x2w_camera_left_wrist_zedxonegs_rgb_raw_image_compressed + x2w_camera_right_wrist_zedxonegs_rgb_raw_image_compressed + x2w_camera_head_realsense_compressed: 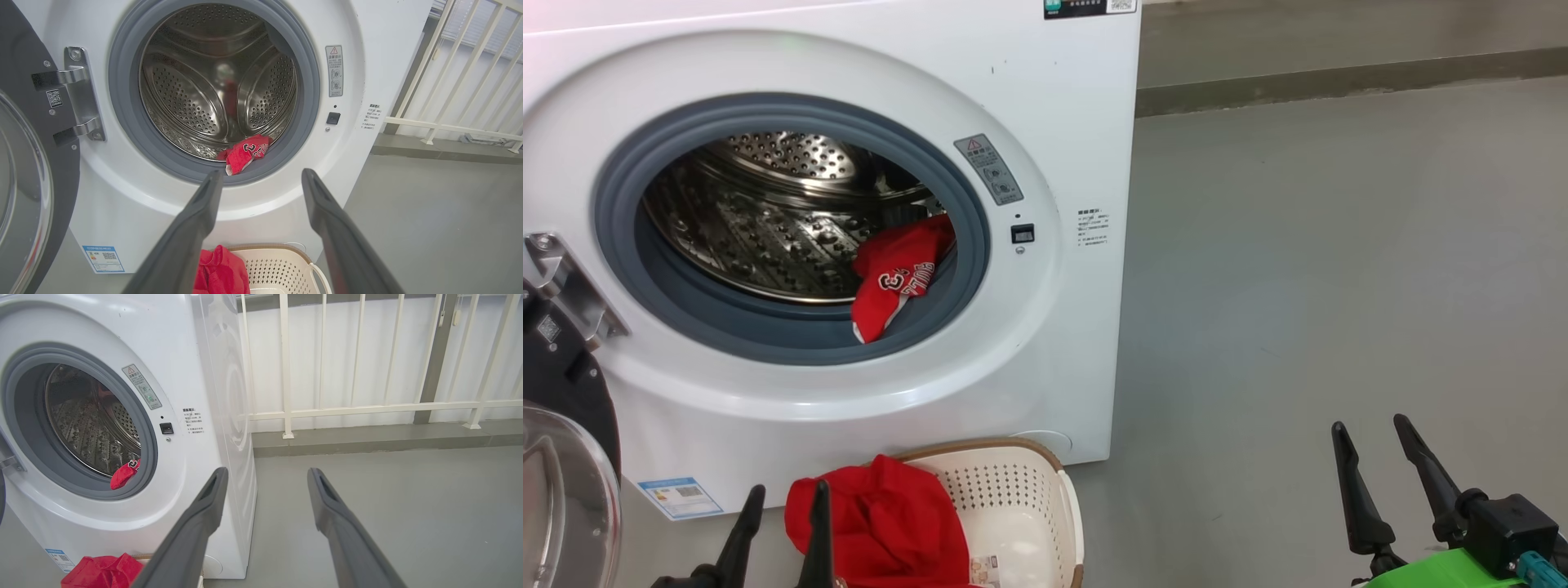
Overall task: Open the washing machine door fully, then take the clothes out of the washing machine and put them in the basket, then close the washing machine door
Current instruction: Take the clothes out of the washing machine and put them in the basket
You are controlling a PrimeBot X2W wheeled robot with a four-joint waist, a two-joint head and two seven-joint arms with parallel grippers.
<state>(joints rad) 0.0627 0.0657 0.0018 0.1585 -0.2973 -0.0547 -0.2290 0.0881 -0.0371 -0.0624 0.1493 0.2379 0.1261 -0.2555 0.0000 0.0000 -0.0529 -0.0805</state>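
**Position of items.** The washing machine (1062, 98) fills the upper left of the head view. Its door (568, 408) is swung wide open at the lower left edge, black rim and glass bowl well clear of the opening.

One red garment (894, 278) lies at the lower right of the opening. It is bunched at the front of the steel drum (760, 220), with its lower end draped onto the grey rubber ring (792, 343). White lettering shows on it.

A second red cloth (882, 523) is heaped over the left side of the basket (1005, 490). The basket stands on the floor just in front of the machine, at bottom centre.

**Grippers.** The left gripper (261, 173) points at the lower lip of the opening and is not touching the garment. Its jaws are spread fully wide and hold nothing. The right gripper (1369, 423), at the lower right and well apart from the machine, is likewise wide open and empty.

**Assessment.** We judge the unloading part done: one piece is yet to come out, and the door is not yet closed.

**Handling.** We judge the garment light, soft and limp.
- It will sag and trail once lifted.
- Smooth jersey-type fabric may slip out of a shallow pinch.
- The trailing end could drag on the rubber ring.

We recommend taking hold at the raised, bunched fold beside the lettering, where several layers lie together, not at the thin end on the ring.
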